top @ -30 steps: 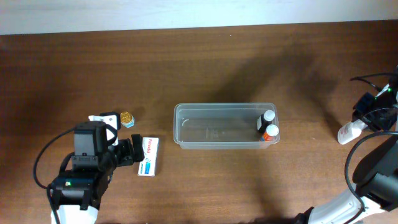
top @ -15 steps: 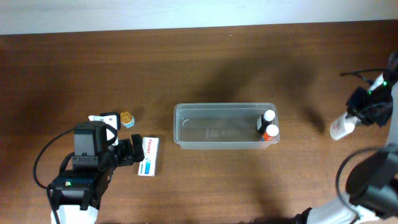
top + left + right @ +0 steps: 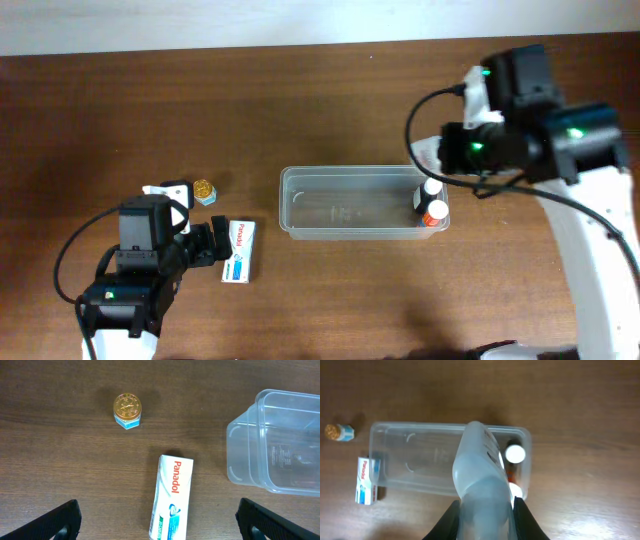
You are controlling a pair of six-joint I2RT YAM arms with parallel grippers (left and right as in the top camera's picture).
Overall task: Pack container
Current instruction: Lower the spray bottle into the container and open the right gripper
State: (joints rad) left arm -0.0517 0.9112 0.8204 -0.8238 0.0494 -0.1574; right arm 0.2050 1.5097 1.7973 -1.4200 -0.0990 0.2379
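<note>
The right end effector (image 3: 485,512) has swung over the container (image 3: 300,230), gripping a white bottle (image 3: 479,462); the left end effector (image 3: 157,520) gapes. Inside: two small bottles (image 3: 432,187), probably upright.

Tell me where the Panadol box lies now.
Overhead, the box lies left of the container, off its lower-left corner, below-right of the gold-lidded jar.

One brand name can be read: "Panadol".
It runs in red letters along the white and blue cardboard box (image 3: 171,497) at near left; the moulded marks on the clear plastic rectangular tub (image 3: 244,452) are illegible.
</note>
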